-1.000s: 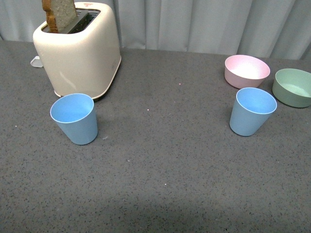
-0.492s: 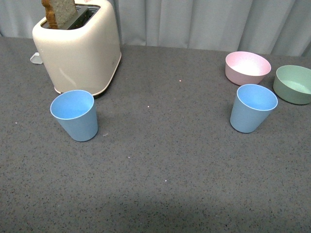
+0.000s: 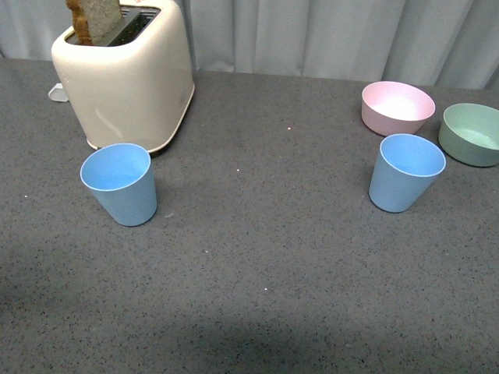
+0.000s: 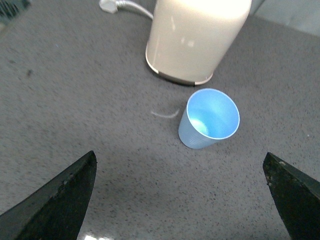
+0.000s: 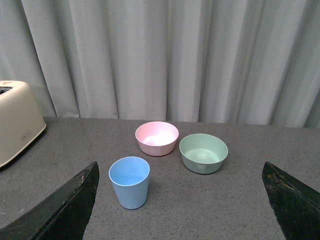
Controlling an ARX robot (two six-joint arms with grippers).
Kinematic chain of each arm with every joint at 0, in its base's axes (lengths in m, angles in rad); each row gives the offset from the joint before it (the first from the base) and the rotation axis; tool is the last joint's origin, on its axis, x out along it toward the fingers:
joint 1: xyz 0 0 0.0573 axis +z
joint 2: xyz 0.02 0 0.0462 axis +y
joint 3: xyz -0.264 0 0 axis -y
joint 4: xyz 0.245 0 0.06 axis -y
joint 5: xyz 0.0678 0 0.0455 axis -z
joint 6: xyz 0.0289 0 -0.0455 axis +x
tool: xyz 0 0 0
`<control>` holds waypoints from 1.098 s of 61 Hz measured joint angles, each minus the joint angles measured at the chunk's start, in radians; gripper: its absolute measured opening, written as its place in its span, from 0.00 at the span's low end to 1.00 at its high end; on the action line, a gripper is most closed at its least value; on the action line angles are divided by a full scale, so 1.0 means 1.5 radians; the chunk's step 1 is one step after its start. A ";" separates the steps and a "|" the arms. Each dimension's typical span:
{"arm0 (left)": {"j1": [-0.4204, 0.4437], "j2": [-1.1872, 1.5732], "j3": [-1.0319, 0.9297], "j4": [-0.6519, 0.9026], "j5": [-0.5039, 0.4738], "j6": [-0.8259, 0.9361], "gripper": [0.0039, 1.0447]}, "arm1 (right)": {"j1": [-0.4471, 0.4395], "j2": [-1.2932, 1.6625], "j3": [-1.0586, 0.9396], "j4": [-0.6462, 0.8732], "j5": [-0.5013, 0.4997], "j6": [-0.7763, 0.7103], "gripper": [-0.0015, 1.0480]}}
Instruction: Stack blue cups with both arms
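Two light blue cups stand upright on the grey table. The left cup (image 3: 119, 184) is just in front of the toaster. The right cup (image 3: 405, 172) is in front of the pink bowl. Neither arm shows in the front view. My left gripper (image 4: 180, 197) is open and empty, above the table, with the left cup (image 4: 209, 119) ahead of its fingertips. My right gripper (image 5: 180, 200) is open and empty, well back from the right cup (image 5: 129, 182).
A cream toaster (image 3: 125, 76) with a slice of bread (image 3: 95, 19) stands at the back left. A pink bowl (image 3: 398, 107) and a green bowl (image 3: 472, 134) sit at the back right. A grey curtain hangs behind the table.
The front view has shifted slightly, so everything sits a little higher in the picture than one second ago. The cups have not moved on the table.
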State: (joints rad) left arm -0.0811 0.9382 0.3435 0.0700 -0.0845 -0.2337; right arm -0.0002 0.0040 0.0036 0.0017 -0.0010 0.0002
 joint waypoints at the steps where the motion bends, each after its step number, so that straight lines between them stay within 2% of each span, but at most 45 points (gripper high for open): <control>1: -0.001 0.031 0.011 0.004 0.005 -0.004 0.94 | 0.000 0.000 0.000 0.000 0.000 0.000 0.91; 13: -0.013 0.276 0.139 0.000 0.030 -0.036 0.94 | 0.000 0.000 0.000 0.000 0.000 0.000 0.91; 22: -0.027 0.423 0.245 -0.057 0.041 -0.079 0.94 | 0.000 0.000 0.000 0.000 0.000 0.000 0.91; 44: -0.041 0.592 0.378 -0.116 0.067 -0.157 0.94 | 0.000 0.000 0.000 0.000 0.000 0.000 0.91; 59: -0.039 0.651 0.421 -0.135 0.064 -0.189 0.94 | 0.000 0.000 0.000 0.000 0.000 0.000 0.91; 67: -0.038 0.662 0.437 -0.147 0.064 -0.200 0.70 | 0.000 0.000 0.000 0.000 0.000 0.000 0.91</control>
State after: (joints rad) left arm -0.1387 1.9308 0.9989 -0.1509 0.0120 -0.5339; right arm -0.0002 0.0036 0.0036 0.0017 -0.0013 0.0002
